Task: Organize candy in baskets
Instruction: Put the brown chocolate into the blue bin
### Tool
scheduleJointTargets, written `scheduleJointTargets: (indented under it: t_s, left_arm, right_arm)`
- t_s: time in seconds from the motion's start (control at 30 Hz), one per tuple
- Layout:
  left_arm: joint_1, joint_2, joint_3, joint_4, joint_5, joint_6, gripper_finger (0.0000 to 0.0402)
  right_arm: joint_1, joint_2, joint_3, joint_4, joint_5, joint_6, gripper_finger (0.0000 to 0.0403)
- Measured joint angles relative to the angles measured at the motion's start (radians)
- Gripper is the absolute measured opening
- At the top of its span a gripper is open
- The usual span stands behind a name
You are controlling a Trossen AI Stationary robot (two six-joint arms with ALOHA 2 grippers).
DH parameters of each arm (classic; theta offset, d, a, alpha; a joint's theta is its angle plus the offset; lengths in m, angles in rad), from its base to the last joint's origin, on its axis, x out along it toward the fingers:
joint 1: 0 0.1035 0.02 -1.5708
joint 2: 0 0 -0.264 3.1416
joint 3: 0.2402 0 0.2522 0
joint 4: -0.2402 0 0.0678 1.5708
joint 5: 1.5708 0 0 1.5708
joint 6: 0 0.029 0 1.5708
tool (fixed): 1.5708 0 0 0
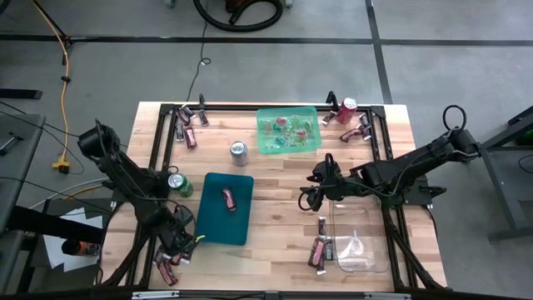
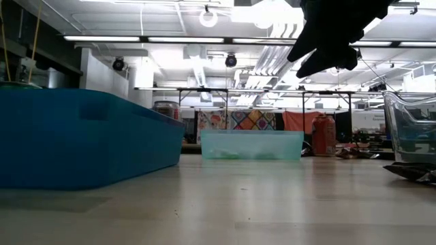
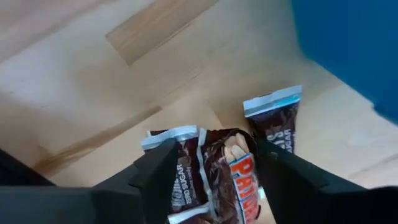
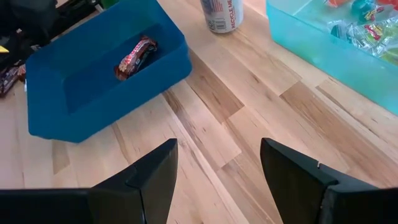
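My left gripper [image 1: 178, 247] is low over the table's near left corner, pointing down, open. Its fingers stand on either side of two candy bars that lie side by side: a dark brown one [image 3: 186, 177] and one with red lettering [image 3: 239, 177]. Another brown bar [image 3: 277, 121] lies just beyond them. The dark teal basket [image 1: 218, 225] holds one pinkish-red bar [image 1: 229, 198]. The light green basket [image 1: 287, 143] at the far middle holds several small candies. The clear basket [image 1: 360, 242] is at the near right. My right gripper [image 1: 310, 196] hangs open above the table's middle. My left gripper comes at the two bars from above, one finger [image 3: 155, 180] at the brown bar's outer edge [image 3: 177, 162] and the other finger [image 3: 283, 177] beside the red-lettered bar. Both bars lie flat on the table. I cannot tell whether the fingers touch them.
A green can [image 1: 179, 183] stands left of the teal basket, a silver can [image 1: 239, 151] beyond it, and a red can [image 1: 346, 108] at the far right. Loose candy [image 1: 320, 248] lies at the far left [image 1: 187, 127], the far right [image 1: 354, 129] and beside the clear basket.
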Motion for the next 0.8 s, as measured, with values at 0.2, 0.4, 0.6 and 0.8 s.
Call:
scheduleJointTargets:
  t_s: [0.2,0.4,0.6,0.8]
  left_arm:
    - [0.0,0.01,0.0,0.013,0.007,-0.001,0.011]
    - [0.0,-0.093,0.023,0.003,0.008,0.041,0.0015]
    - [0.041,-0.265,0.073,-0.003,-0.075,0.105,0.0006]
    - [0.213,-0.362,0.185,0.004,-0.319,0.399,0.0005]
  right_arm:
    - [0.0,0.0,0.0,0.0,0.0,0.0,0.0225]
    - [0.0,0.0,0.0,0.0,0.0,0.0,0.0225]
    - [0.0,0.0,0.0,0.0,-0.023,0.0,0.0225]
    - [0.0,0.0,0.0,0.0,-0.064,0.001,0.0224]
